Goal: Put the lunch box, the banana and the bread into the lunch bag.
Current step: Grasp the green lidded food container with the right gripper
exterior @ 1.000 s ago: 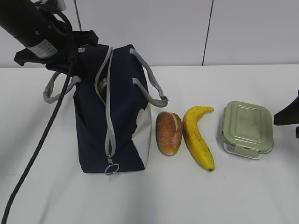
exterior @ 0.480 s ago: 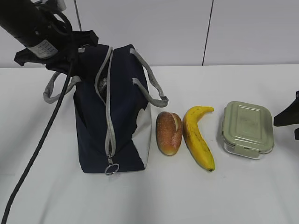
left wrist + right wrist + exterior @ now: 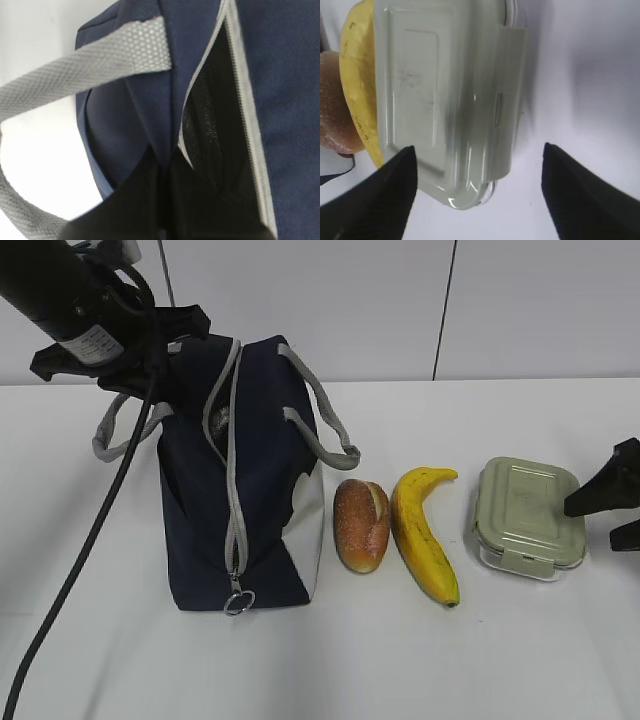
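Your right claw (image 3: pixel 608 508) has crept in from the table's right edge toward the lunch box (image 3: pixel 528 515), jaws wide apart, empty. That box lies just left of it, long axis fore-and-aft; the left claw, pinched together, stays at the lunch bag (image 3: pixel 245 480).

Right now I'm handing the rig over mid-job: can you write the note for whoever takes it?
Left gripper: shut on the lunch bag fabric beside the zipper opening, at the bag's far end.
Right gripper: open, holding nothing, jaws wide at the right side of the lunch box, one over its lid.
On the table right of the bag, in a row: bread, banana, lunch box.
Done: zipper open all the way.
Left: all three items go into the bag; none is in yet.
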Tool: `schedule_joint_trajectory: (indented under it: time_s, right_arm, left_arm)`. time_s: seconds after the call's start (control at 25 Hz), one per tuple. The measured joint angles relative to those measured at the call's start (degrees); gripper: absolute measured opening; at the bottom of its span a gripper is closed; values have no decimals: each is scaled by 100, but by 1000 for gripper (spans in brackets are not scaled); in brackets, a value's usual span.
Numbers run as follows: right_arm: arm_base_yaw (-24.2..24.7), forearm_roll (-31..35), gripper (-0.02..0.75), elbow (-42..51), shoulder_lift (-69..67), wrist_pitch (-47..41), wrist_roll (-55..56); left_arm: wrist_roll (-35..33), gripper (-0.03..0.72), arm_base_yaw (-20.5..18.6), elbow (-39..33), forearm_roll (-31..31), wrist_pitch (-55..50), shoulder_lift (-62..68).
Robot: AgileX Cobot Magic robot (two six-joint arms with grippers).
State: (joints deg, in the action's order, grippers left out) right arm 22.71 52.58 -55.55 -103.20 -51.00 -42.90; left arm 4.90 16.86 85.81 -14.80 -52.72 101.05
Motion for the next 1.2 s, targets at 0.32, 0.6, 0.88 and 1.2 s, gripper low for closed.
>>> schedule_joint_trajectory:
  time_s: [0.32,0.6,0.88,1.2]
  right_arm:
    - [0,279,650,-536,-614,-254,-207]
    - [0,469,643,-685,-1086,-494,-414]
    - [0,1258,612,-697,-1431,-797,-1101]
    - [0,1381,494,-706,-1572,-946,-1163]
  left_arm:
    - [0,1,0,0,0,0,0]
    - [0,1,0,0,0,0,0]
    - [0,1,0,0,0,0,0]
    - [0,1,0,0,0,0,0]
